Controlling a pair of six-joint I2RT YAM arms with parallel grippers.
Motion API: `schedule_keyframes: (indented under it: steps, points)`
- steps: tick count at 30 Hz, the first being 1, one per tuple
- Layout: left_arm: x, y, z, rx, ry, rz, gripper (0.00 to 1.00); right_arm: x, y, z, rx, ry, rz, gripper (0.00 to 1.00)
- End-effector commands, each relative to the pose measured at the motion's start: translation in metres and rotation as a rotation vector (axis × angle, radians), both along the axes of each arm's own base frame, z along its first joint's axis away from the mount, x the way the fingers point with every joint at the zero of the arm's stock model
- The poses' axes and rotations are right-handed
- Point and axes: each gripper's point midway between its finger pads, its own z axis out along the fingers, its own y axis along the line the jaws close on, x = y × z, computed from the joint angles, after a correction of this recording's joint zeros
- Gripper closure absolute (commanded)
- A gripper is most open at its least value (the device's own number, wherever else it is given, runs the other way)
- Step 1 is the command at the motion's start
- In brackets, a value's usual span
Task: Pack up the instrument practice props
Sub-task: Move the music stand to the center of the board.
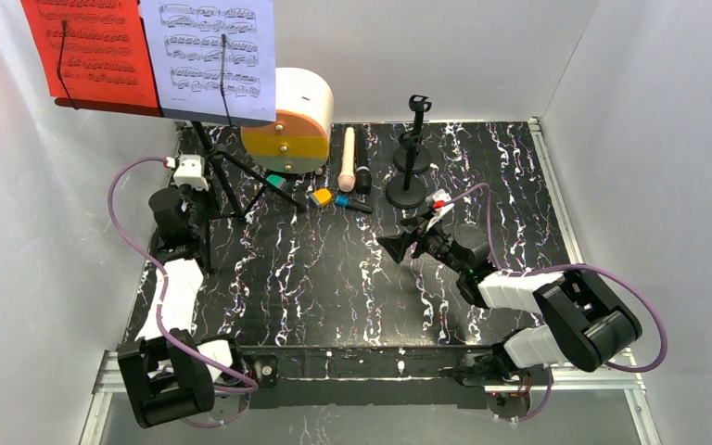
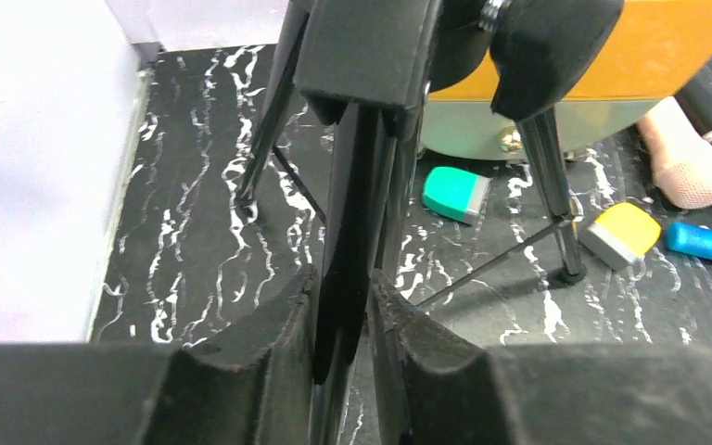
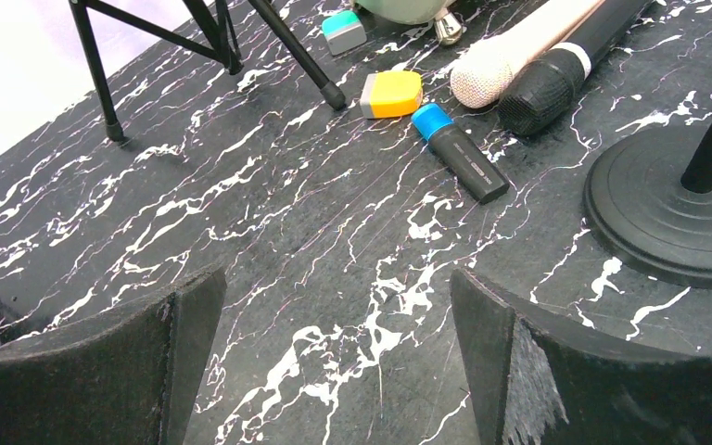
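Far-left corner of worktop [image 1: 334, 278], top view: music rack [image 1: 111, 107] standing, red page [image 1: 88, 46] and white page [image 1: 209, 56] on it.
Left wrist: left gripper [image 2: 343, 297] clamped on rack leg.
Right wrist: right gripper [image 3: 338, 306] wide apart, empty, above worktop near mic holder [image 3: 658, 213].

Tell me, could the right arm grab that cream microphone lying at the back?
Probably yes. The right gripper is open and empty, with bare tabletop between it and the cream microphone. The black microphone lies close beside it, though, so that might get knocked too.
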Motion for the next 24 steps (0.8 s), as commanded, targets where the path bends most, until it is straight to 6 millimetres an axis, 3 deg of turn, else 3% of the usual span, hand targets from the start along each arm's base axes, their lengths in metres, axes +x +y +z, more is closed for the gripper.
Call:
schedule_keyframes:
  steps: [1, 9, 17, 24]
  points:
    - [-0.002, -0.038, 0.006, -0.025, -0.011, -0.202, 0.82, -0.001, 0.002, 0.016, 0.025, -0.071, 0.014, 0.01]
    - [-0.026, -0.080, 0.000, 0.053, -0.006, -0.385, 1.00, -0.001, 0.001, 0.018, 0.022, -0.081, 0.008, 0.02]
    - [-0.042, -0.112, -0.004, 0.031, 0.016, -0.517, 1.00, 0.000, 0.000, 0.018, 0.020, -0.083, 0.006, 0.02]
    - [-0.043, -0.135, -0.008, -0.010, 0.052, -0.588, 1.00, 0.000, 0.000, 0.023, 0.024, -0.089, 0.000, 0.02]
